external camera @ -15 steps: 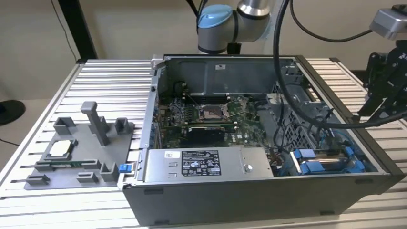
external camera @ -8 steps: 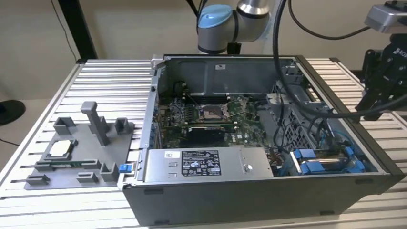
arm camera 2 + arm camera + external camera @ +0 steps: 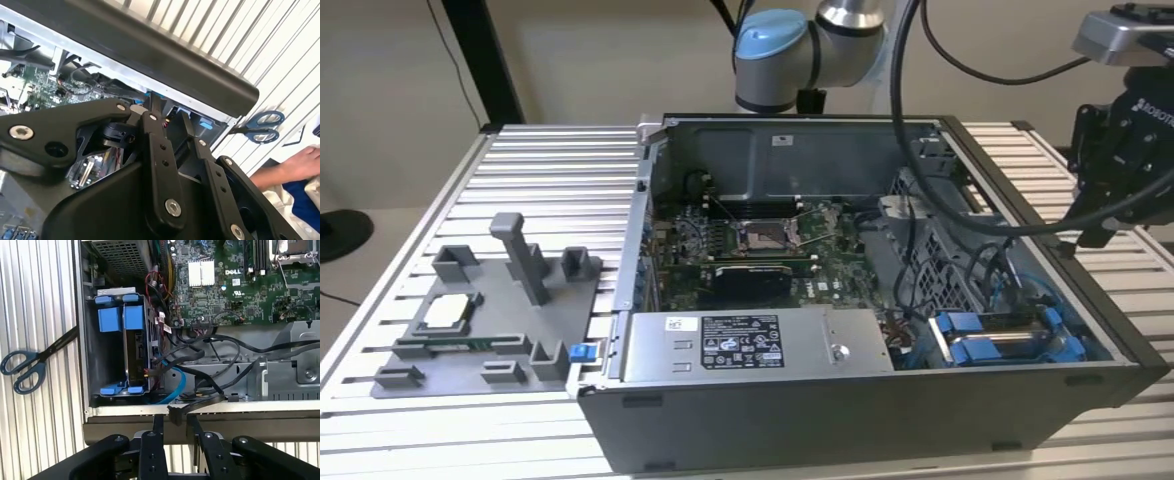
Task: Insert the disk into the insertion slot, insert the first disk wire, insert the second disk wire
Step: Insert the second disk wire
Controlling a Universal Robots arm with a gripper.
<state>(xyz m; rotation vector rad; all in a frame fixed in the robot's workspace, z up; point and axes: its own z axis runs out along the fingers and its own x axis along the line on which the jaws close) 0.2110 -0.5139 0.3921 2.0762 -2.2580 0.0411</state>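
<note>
Disk wire (image 3: 202,401) looks light, floppy; jaws, open and empty, hang near its rigid black connector (image 3: 175,415), over the case rim (image 3: 260,422).

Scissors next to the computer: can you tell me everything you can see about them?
The scissors have two blue plastic-looking loop handles and dark blades, apparently metal, closed together. They lie flat on the ribbed metal table, outside the case, blades pointing at its side wall. Whether the tip touches the wall is unclear. Nothing else touches them.
</note>
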